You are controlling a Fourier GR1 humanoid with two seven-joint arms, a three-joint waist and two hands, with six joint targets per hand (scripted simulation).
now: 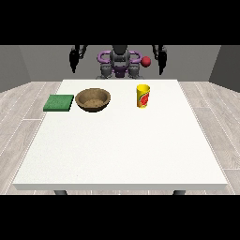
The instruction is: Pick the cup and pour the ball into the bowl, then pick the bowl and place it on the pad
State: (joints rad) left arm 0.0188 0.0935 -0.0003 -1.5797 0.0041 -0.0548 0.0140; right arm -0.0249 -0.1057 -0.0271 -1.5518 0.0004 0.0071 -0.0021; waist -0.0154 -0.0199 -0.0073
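Yellow is my one cup (143,95), standing upright on the white counter (122,145). One brown bowl (93,100) sits well apart from it, with one green pad (59,102) just beside the bowl. One red ball (146,61) shows near my chest. Both my hands (73,60) (161,58) hang off the counter, holding nothing; I cannot tell how their fingers lie. Grey wood floor (23,108), grey walls (28,61).

You have a large white table (117,145) filling the middle of the frame. Three things rest on it, all in a row near its upper edge. At the upper left lies a flat green pad (59,102). Just beside it, to the right, sits a brown bowl (93,100). Well apart, right of centre, stands an upright yellow cup (143,95).
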